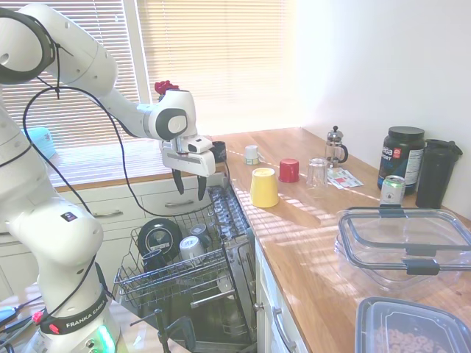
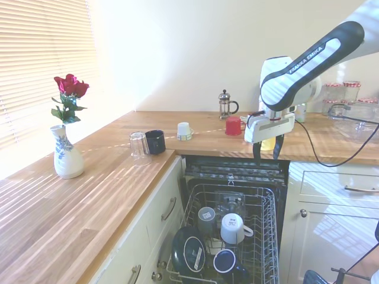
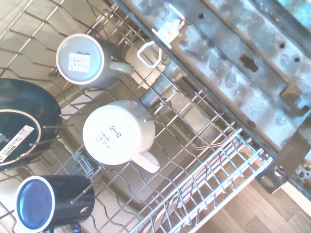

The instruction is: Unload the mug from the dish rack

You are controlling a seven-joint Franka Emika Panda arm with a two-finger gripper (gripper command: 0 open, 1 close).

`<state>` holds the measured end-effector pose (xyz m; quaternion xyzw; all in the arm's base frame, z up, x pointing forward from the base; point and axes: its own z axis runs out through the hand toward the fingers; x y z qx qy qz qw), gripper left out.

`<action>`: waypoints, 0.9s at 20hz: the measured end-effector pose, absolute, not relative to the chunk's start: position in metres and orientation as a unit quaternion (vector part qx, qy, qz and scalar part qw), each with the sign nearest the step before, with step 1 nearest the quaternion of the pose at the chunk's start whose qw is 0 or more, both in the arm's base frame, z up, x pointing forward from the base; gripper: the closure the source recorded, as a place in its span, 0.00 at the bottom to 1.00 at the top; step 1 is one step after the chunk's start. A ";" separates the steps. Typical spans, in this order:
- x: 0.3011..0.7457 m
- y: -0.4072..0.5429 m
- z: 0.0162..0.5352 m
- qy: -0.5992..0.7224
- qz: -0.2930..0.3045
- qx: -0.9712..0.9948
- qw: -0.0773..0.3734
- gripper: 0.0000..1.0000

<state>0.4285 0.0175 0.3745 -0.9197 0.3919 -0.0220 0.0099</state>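
A small dark mug [image 1: 218, 151] [image 2: 155, 142] stands upright on the wooden counter, outside the dish rack and next to a clear glass [image 2: 138, 145]. The grey wire dish rack [image 1: 171, 284] [image 2: 267, 204] [image 3: 221, 177] is pulled out below the counter. It holds, upside down, a grey cup [image 3: 80, 59], a white mug [image 3: 119, 133] and another dark mug with a blue bottom [image 3: 46, 204] [image 2: 225, 261]. My gripper [image 1: 189, 193] [image 2: 266, 157] hangs open and empty high above the rack's back end.
A black plate [image 1: 159, 235] [image 2: 189, 251] leans in the rack. On the counter stand a yellow cup [image 1: 264, 187], red cup [image 1: 289, 170], French press [image 1: 335, 145], glass [image 1: 316, 173], plastic containers [image 1: 403, 239] and a rose vase [image 2: 66, 151].
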 end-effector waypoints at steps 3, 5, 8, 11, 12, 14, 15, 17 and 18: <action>0.428 0.016 0.372 0.391 -0.019 -0.920 0.007 0.00; 0.428 0.015 0.368 0.387 -0.016 -0.922 0.001 0.00; 0.415 0.018 0.349 0.370 -0.005 -0.929 -0.016 0.00; 0.396 0.039 0.317 0.342 0.003 -0.939 -0.026 0.00; 0.390 0.049 0.307 0.332 0.005 -0.943 -0.028 0.00; 0.380 0.071 0.288 0.313 0.004 -0.949 -0.032 0.00; 0.378 0.082 0.280 0.305 0.002 -0.952 -0.035 0.00; 0.376 0.103 0.262 0.286 -0.002 -0.957 -0.041 0.00; 0.374 0.113 0.251 0.276 0.002 -0.960 -0.045 0.00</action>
